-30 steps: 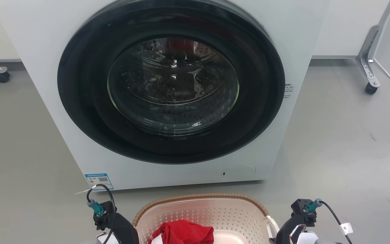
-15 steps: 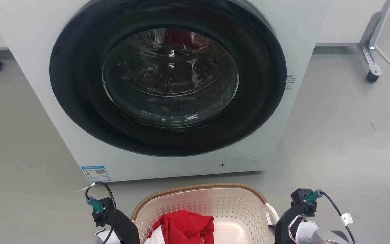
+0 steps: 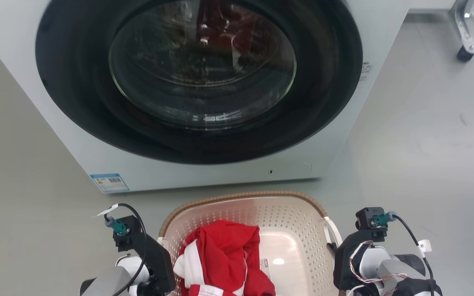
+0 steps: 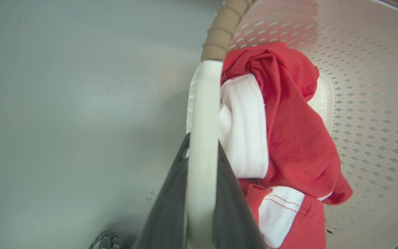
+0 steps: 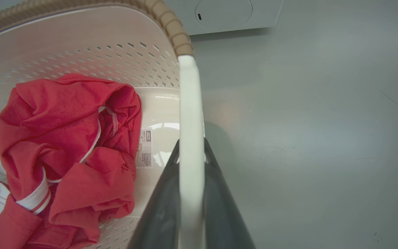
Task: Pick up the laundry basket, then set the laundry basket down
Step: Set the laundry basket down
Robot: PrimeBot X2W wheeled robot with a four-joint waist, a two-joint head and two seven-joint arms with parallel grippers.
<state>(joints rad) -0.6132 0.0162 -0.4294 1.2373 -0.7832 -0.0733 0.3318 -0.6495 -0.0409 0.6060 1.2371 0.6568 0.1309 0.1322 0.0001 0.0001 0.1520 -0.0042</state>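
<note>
I find left gripper [image 4: 203, 147] clenched on laundry basket [image 3: 290, 224] at 9 o'clock. At 3 o'clock, right gripper [image 5: 191, 145] grasps it.

The laundry basket [image 3: 242, 195] runs off the head view's bottom edge.

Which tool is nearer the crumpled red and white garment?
Left. The left tool grips the cream basket's white handle beside the garment; the right tool grips the far handle.

The basket [image 5: 81, 58] label [image 5: 146, 148] and washer sticker [image 3: 109, 182] are showing print too small to read; a cable tag [image 3: 423, 246] is bearing an asterisk.
</note>
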